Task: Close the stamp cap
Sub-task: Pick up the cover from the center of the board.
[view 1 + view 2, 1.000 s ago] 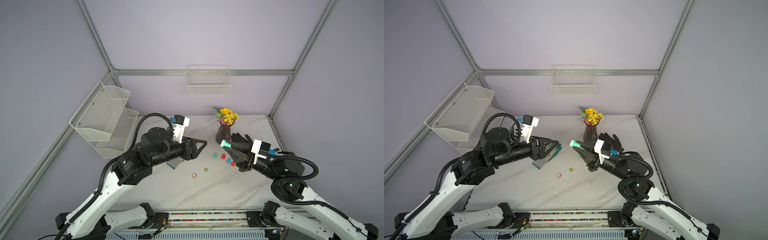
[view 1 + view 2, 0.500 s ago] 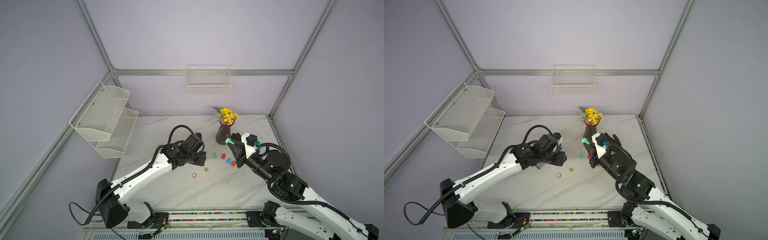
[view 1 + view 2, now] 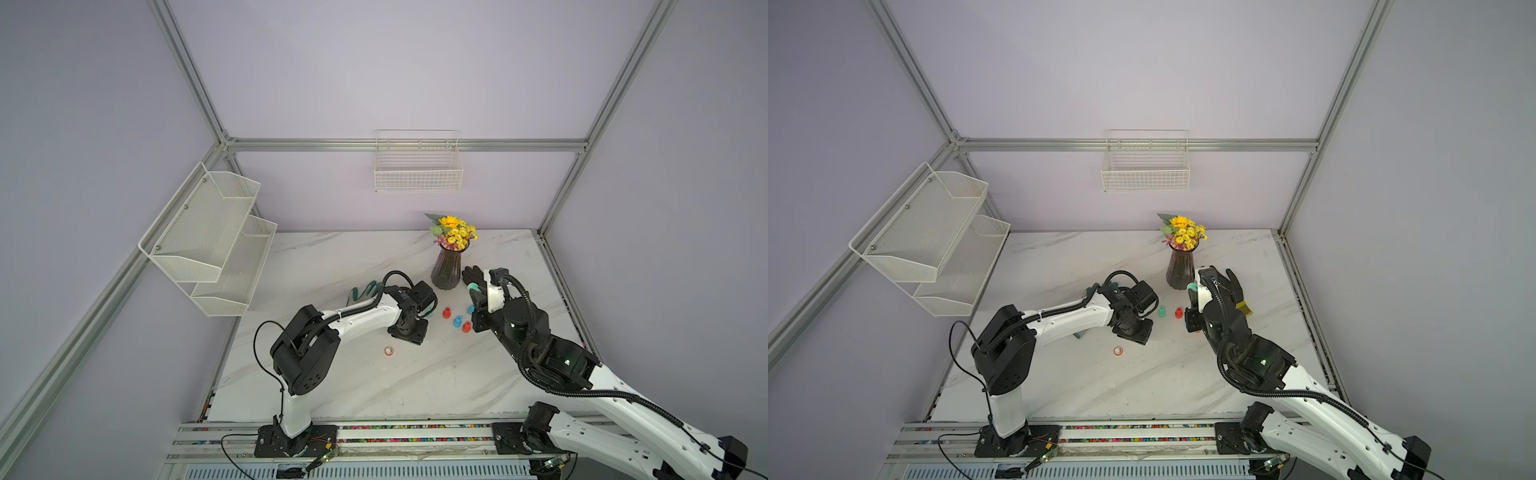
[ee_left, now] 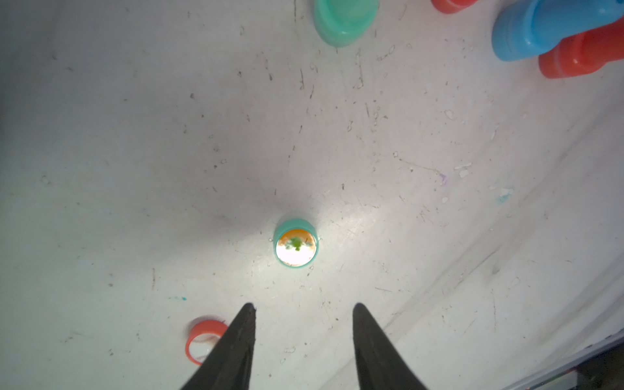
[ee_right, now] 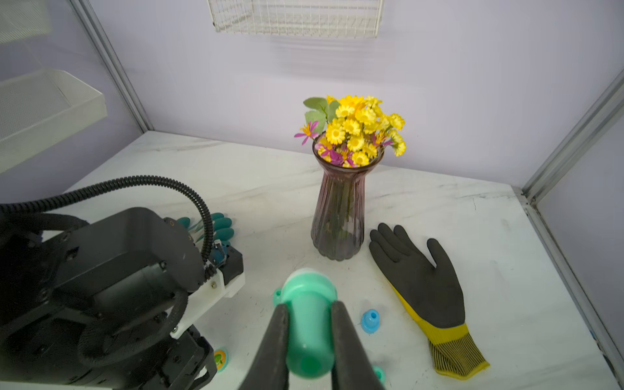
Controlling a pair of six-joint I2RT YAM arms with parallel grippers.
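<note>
Quick tally, nothing fancy. Three teal stamps (image 5: pixel 307 324) (image 3: pixel 1161 311), two red stamps (image 3: pixel 446 313) (image 3: pixel 466 327), two blue stamps (image 4: pixel 540 30) (image 5: pixel 370 317), so seven for sure. Any more hidden ones, can't tell. One teal cap (image 4: pixel 296 247), one red cap (image 4: pixel 206 341), both loose. One black-and-yellow glove (image 5: pixel 418 280), one green-fingered glove (image 5: pixel 223 233), so two. One vase (image 3: pixel 446 272), one bunch of flowers (image 3: pixel 453 232) in it. One wire basket (image 3: pixel 417 174) on the wall, one two-tier mesh shelf (image 3: pixel 208 232). Two robot arms (image 3: pixel 357 318) (image 3: pixel 615 399). One marble table (image 3: pixel 332 257) under all that.
</note>
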